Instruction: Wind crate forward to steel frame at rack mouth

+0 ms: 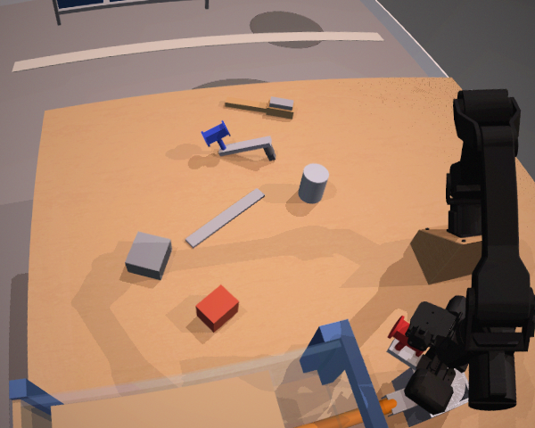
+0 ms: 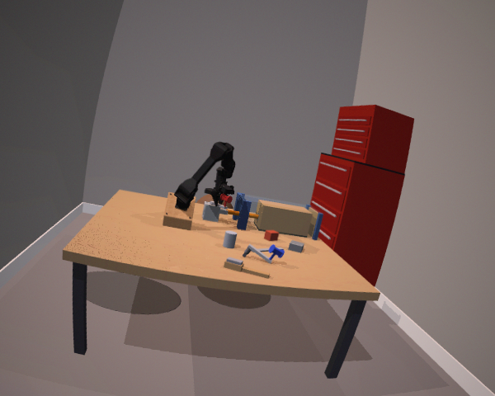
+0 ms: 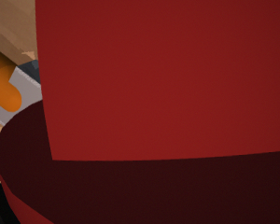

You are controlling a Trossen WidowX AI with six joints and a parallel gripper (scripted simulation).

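My gripper is shut on the red knob of a crank handle. The handle's pale grey arm runs from below the knob toward the winch; its key end and the winch's top hole are hidden by the arm. An orange strap runs from the winch through the blue frame to the tan crate. The crate looks flat inside the clear-panelled cubby, with a gap between its front and the frame.
A blue-knobbed crank, brush, grey cylinder, flat bar, grey block and red block lie on the bench. The blue frame stands close beside the winch.
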